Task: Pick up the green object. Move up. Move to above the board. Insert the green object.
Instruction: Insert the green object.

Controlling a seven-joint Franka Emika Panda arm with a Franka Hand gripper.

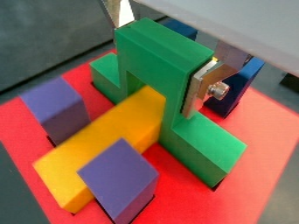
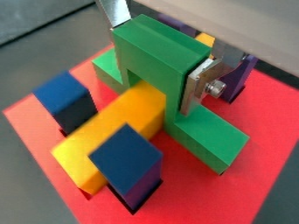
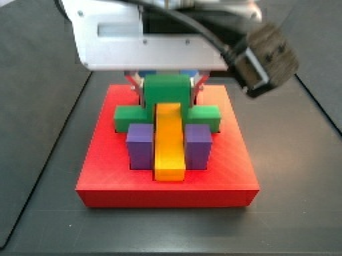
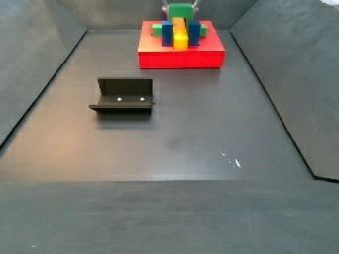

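Green object (image 1: 163, 92) sits gripped at its centre block in the closed gripper (image 1: 163, 48), low over the yellow bar (image 1: 105, 144) on the board (image 3: 167, 185); any misalignment risks jamming.

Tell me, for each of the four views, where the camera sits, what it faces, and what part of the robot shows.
Wrist view: looks down past the gripper clamping the green object over the yellow bar on the board; both silver fingers show.
Wrist view: same scene from the opposite side; gripper, fingers.
Side view: close, facing the board; gripper body above.
Side view: far, high, across the floor; fixture nearer, board behind.
All four share the green object and the board.
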